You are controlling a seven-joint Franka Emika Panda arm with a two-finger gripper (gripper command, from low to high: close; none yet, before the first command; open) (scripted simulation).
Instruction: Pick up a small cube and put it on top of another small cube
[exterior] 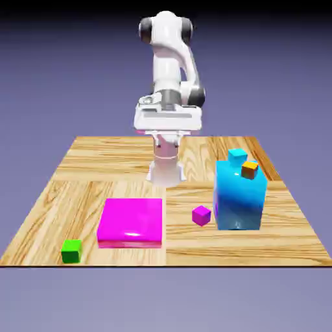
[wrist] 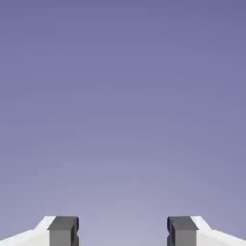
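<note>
1. Farthest to the exterior view's left, the green cube (exterior: 71,251), one of the small cubes, sits on the table (exterior: 78,162) close to its near edge.
2. Next comes the flat magenta slab (exterior: 131,219), lying on the table, just beside the green cube and a little farther from the camera. Its top is bare and shiny.
3. Around the middle, the white arm (exterior: 166,68) rises behind the slab, its base at the table's far side. The pincer (wrist: 123,231) hangs above the table, well apart from every cube. In the hand view its two grey tips stand wide apart, with only the blue-violet backdrop (wrist: 123,105) between them: it is open and has hold of nothing.
4. Right of the middle, the small magenta cube (exterior: 201,216) rests on the table between the slab and the tall block, turned with a corner toward the camera.
5. Just beside it stands the tall blue block (exterior: 238,202), upright on the table.
6. The small cyan cube (exterior: 237,155) is at the block's top, toward the back.
7. Farthest right of the cubes, the small orange cube (exterior: 249,170) shows at the block's top, nearer the camera; whether it touches the cyan cube I cannot tell.
</note>
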